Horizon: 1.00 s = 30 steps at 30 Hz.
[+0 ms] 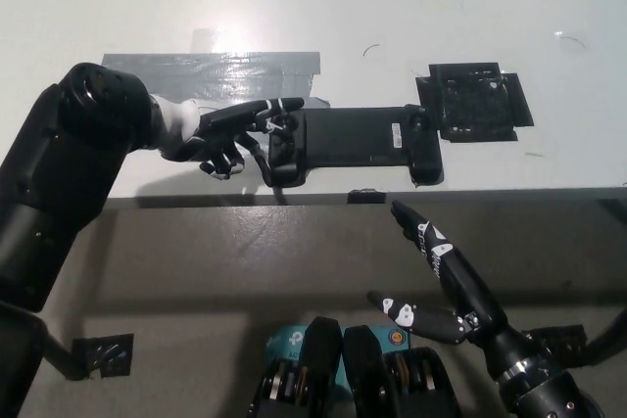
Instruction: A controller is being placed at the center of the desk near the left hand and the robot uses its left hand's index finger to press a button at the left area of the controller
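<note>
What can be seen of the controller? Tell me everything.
The controller is a long, black, matte device that looks like plastic, with a flat middle panel and grips at both ends. It lies flat near the desk's front edge, long side across the picture. The left hand's extended finger reaches its left end; contact is unclear.
</note>
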Tool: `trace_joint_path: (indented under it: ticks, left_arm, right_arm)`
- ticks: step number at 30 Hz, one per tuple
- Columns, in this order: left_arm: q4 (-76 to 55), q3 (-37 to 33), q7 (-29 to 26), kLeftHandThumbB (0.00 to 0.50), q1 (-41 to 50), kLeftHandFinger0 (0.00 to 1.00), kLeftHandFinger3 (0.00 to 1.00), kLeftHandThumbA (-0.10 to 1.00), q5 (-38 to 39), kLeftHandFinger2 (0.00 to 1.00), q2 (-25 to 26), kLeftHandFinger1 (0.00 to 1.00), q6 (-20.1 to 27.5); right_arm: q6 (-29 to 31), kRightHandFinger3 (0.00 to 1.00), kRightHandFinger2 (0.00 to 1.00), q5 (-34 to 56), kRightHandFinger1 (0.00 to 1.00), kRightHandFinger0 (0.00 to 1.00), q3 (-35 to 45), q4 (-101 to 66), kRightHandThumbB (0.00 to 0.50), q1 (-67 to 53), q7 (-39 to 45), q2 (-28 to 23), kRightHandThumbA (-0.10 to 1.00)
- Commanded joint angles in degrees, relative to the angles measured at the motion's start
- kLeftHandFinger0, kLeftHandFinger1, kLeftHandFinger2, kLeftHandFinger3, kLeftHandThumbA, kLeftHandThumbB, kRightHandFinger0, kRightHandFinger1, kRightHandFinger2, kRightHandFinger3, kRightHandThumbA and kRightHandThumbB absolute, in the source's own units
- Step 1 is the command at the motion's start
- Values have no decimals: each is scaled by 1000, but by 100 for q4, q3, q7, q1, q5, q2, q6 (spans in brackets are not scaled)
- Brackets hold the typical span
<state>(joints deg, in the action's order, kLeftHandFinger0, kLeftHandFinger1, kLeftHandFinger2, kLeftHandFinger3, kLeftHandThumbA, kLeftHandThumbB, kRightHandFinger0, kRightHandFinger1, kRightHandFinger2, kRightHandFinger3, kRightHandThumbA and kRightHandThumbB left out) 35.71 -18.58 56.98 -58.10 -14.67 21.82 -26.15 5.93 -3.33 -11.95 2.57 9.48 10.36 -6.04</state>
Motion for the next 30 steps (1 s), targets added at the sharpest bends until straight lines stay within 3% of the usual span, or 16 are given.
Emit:
trace_joint_path:
  ticks: [1, 9, 15, 20, 24, 26, 28, 30]
  left_arm:
    - [-172, 29, -5, 444, -144, 0, 1000, 1000, -85, 474, 118, 84, -78]
    - [-173, 99, 6, 442, -94, 0, 1000, 1000, -65, 456, 113, 83, -78]
    - [-190, 111, -25, 455, -50, 0, 1000, 1000, -104, 428, 69, 65, -78]
    - [-92, 13, -29, 497, 19, 0, 1000, 1000, -47, 439, 48, 82, -78]
    - [-85, -95, -79, 490, 199, 0, 1000, 1000, -127, 404, -49, 10, -78]
    - [-131, -423, -86, 485, 314, 0, 1000, 1000, -250, 461, -28, 68, -24]
    - [-87, -612, -104, 486, 425, 107, 1000, 1000, -316, 549, -12, 159, 84]
    - [22, -741, -94, 485, 496, 82, 1000, 1000, -322, 532, -33, 147, 81]
  right_arm:
    - [110, 1000, 1000, 52, 1000, 1000, 52, -177, 235, 101, 71, -14, 747]
    - [62, 1000, 1000, 17, 1000, 1000, 52, -155, 254, 124, 44, 10, 754]
    - [78, 1000, 1000, 37, 1000, 1000, 45, -162, 234, 150, 70, 4, 742]
    - [80, 1000, 1000, 14, 1000, 1000, 40, -148, 236, 169, 66, -1, 742]
    - [17, 1000, 1000, 15, 1000, 1000, 44, -165, 248, 161, 64, 1, 755]
    - [69, 1000, 1000, -20, 1000, 1000, 32, -154, 245, 156, 58, -11, 758]
    - [118, 1000, 1000, 6, 1000, 1000, 29, -130, 240, 168, 70, -2, 750]
    - [112, 1000, 1000, 28, 1000, 1000, 33, -121, 241, 182, 74, 11, 747]
